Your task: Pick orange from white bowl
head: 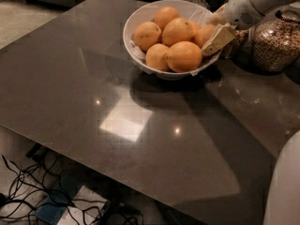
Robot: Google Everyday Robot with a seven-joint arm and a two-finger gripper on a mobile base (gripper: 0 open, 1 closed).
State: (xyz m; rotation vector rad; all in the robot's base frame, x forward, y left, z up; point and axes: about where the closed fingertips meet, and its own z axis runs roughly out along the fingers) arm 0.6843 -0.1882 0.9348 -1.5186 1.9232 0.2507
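The white bowl stands at the far middle of the dark table and holds several oranges on a crinkled white liner. My gripper reaches in from the upper right on a white arm, at the bowl's right rim. Its cream fingers sit on either side of the rightmost orange, open. That orange still rests in the bowl, partly hidden behind the lower finger. The largest orange lies at the bowl's front, just left of the gripper.
Glass jars of cereal stand close behind and to the right of the bowl, under the arm. The dark glossy table ends at its front edge, with cables on the floor below. A white robot part fills the lower right corner.
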